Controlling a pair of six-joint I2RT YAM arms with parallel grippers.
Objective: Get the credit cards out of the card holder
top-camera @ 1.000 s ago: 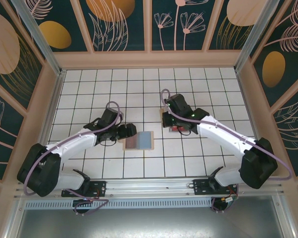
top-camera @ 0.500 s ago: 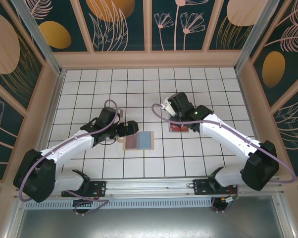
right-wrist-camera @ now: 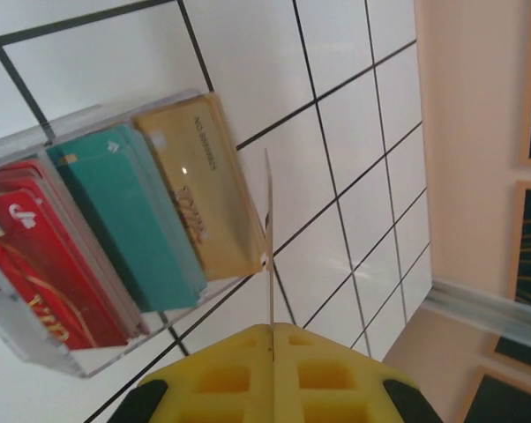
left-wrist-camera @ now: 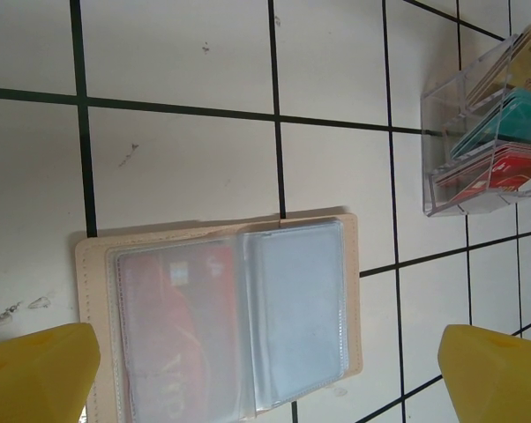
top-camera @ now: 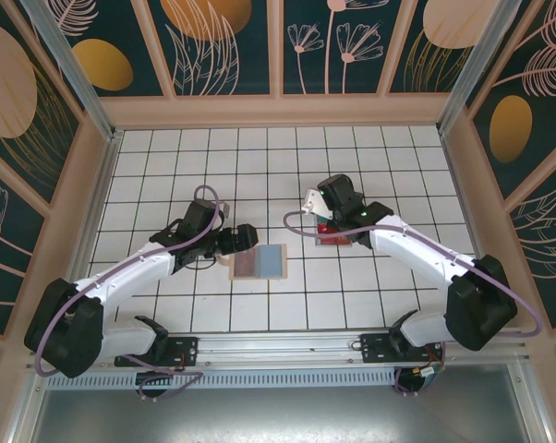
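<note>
The left gripper (top-camera: 243,238) stands spread wide, low over the left edge of the card holder (left-wrist-camera: 221,326), gripping nothing. The card holder lies open and flat on the tiled floor (top-camera: 259,166), near the middle. It has a red card (left-wrist-camera: 173,330) in its left sleeve and nothing in its right. The right gripper (right-wrist-camera: 272,330) is pinched on 1 thin card (right-wrist-camera: 269,229), seen edge-on. It is above a clear box (left-wrist-camera: 437,187) to the right of the holder, and credit cards (right-wrist-camera: 124,220) stand in the box in 3 groups: red, teal and yellow.
</note>
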